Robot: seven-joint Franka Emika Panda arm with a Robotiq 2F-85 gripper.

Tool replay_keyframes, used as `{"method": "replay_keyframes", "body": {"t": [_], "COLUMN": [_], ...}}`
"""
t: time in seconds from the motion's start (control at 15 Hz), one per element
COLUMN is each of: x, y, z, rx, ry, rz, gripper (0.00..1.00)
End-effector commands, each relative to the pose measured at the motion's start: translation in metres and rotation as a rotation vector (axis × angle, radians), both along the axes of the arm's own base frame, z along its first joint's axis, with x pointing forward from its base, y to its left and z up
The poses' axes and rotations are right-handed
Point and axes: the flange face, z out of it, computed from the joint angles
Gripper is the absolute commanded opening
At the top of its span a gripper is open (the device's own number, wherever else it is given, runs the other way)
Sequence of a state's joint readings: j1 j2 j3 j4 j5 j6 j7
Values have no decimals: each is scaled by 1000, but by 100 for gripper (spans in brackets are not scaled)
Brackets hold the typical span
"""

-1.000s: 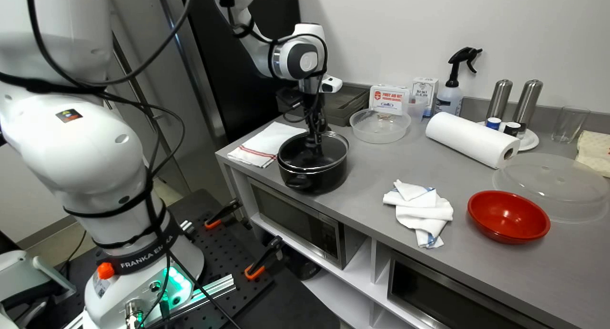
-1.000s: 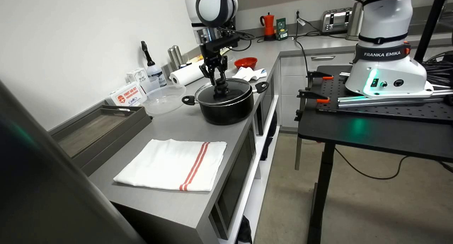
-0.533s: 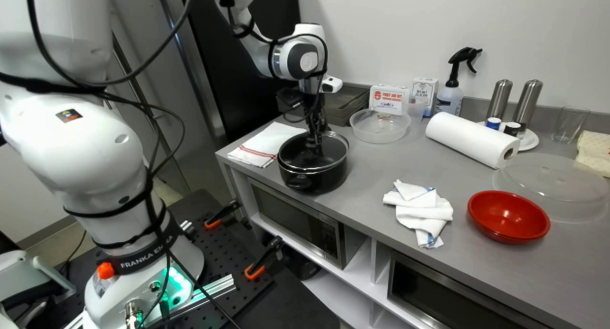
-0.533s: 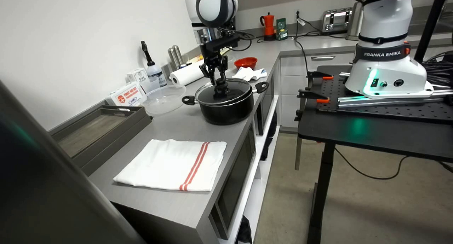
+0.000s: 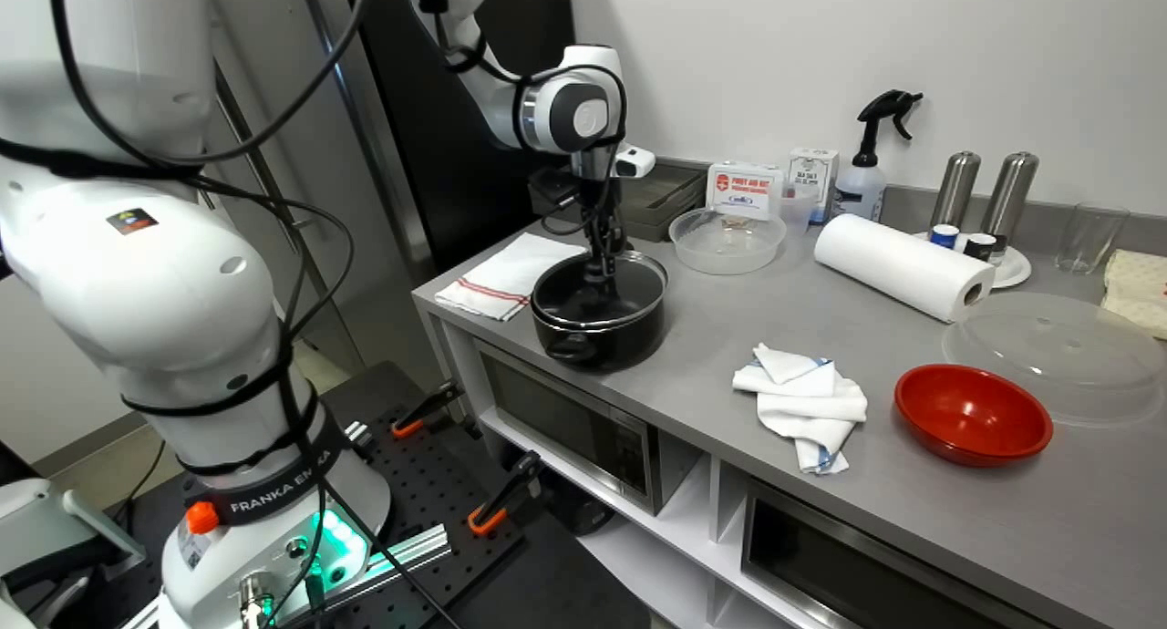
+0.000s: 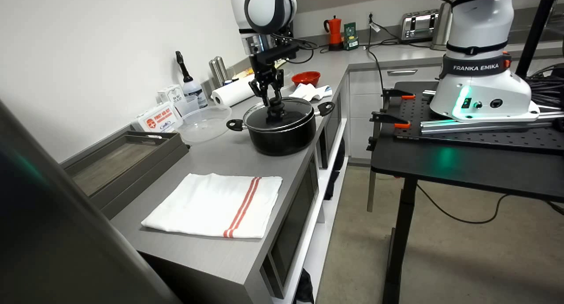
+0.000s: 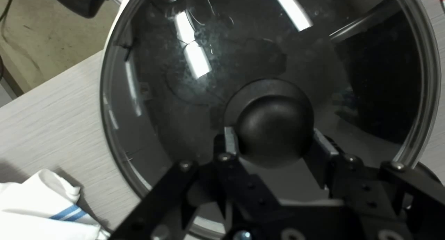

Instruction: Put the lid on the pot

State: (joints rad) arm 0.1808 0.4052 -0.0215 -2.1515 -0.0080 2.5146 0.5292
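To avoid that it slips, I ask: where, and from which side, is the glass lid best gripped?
Probably by the dark knob, from above, with the gripper straddling it. The knob is rounded and raised at the centre; around it the lid is wide, smooth glass.

Arm collar (image 6: 476, 68): "FRANKA EMIKA", white on black. First-aid box (image 5: 744, 191): "FIRST AID", red; finer print illegible. Salt carton (image 5: 811, 175): "SEA SALT", in an exterior view. Spray bottle (image 5: 859, 188): label too small to read.
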Motion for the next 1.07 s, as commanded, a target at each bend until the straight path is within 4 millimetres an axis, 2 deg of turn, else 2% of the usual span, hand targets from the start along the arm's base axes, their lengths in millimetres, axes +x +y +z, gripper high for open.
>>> {"method": "replay_keyframes", "body": {"t": [0.0, 0.33, 0.73, 0.8, 0.87, 1.0], "x": [-9, -18, -18, -17, -17, -17], "y": [-1, 1, 1, 1, 1, 1], "z": [6, 4, 3, 3, 3, 4], "rx": [0, -4, -5, -6, -6, -6], "ry": [-9, 1, 6, 8, 10, 9], "rz": [6, 14, 15, 13, 10, 10], "gripper": [25, 25, 25, 44, 75, 82]}}
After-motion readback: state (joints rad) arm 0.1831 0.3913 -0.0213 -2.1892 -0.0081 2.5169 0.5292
